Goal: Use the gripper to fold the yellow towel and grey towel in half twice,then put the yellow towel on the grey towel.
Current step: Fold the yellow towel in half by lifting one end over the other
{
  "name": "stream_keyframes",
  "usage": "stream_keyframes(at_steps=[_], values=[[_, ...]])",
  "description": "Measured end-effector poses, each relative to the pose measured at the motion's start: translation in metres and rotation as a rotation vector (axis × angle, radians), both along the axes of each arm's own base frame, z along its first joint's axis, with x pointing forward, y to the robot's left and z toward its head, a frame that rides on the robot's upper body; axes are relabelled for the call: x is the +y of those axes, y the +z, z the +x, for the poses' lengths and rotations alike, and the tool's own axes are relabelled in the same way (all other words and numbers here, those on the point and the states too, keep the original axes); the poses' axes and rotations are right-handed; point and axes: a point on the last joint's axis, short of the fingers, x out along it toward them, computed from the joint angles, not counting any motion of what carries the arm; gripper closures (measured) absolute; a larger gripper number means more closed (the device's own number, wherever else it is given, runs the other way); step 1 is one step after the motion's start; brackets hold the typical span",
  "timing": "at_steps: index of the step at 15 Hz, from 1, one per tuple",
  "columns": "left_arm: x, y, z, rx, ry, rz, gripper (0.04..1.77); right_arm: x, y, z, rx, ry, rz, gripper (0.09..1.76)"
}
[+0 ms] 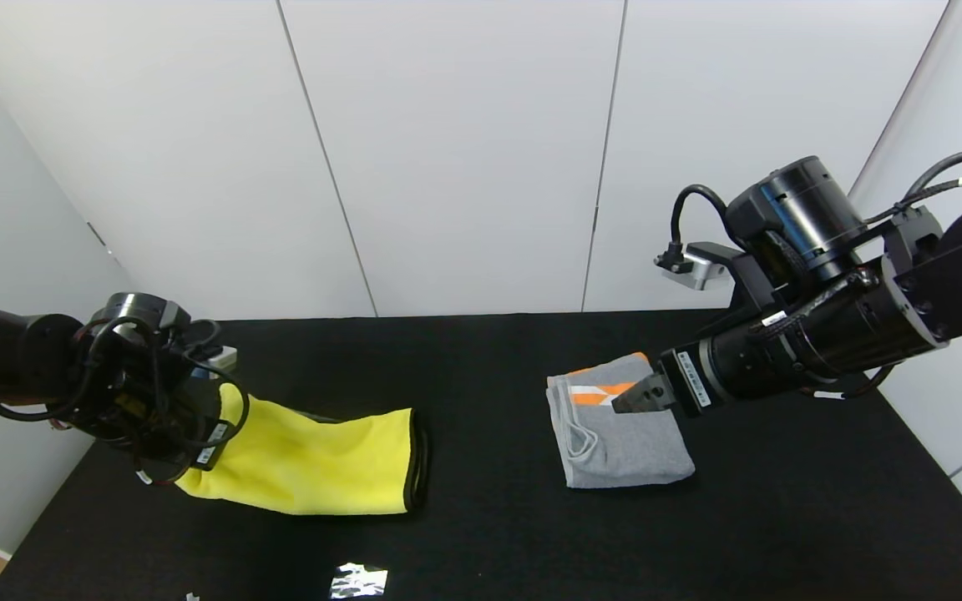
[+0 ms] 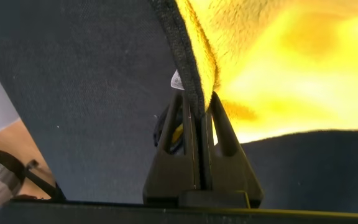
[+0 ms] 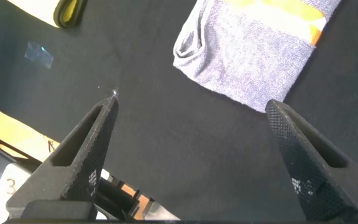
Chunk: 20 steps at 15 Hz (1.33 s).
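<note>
Nearest us, the left gripper [image 1: 197, 455] is clamped on the yellow towel [image 1: 322, 459], lifting its left end off the black counter [image 1: 481, 534] mid-fold, it seems. Next call: carry that edge across to meet the other. The left wrist view shows the jaws pinching the black trim. Farther back, the right gripper [image 1: 633, 399] hovers spread wide over the folded grey towel [image 1: 623, 434].

table [image 1: 489, 534]: black cloth top | shiny scrap [image 1: 357, 579]: near front edge; wall panels [image 1: 448, 150]: white, behind
</note>
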Motion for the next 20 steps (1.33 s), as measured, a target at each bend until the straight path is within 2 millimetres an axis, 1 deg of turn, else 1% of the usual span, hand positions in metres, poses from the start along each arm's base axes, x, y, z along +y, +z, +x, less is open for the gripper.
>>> stream_keyframes(at_steps=[3,6,9,11,15,20], values=[[-0.025,0.015,-0.004,-0.027,-0.069,-0.004,1.68,0.000,0.000,0.000,0.001,0.001,0.000,0.14],[-0.055,0.028,-0.011,-0.038,-0.145,-0.020,1.68,0.000,0.000,0.000,0.001,0.001,-0.001,0.14],[-0.082,0.038,-0.017,-0.029,-0.177,-0.057,1.68,0.001,-0.001,-0.001,0.003,0.003,-0.002,0.14],[-0.099,0.039,-0.018,-0.033,-0.204,-0.076,1.68,0.001,-0.001,-0.001,0.004,0.004,-0.002,0.14],[-0.125,0.032,-0.019,-0.010,-0.230,-0.100,1.68,0.002,-0.002,-0.002,0.006,0.010,-0.004,0.14],[-0.141,0.010,-0.011,0.044,-0.194,-0.128,1.68,0.002,-0.001,-0.003,0.005,0.011,-0.003,0.14]])
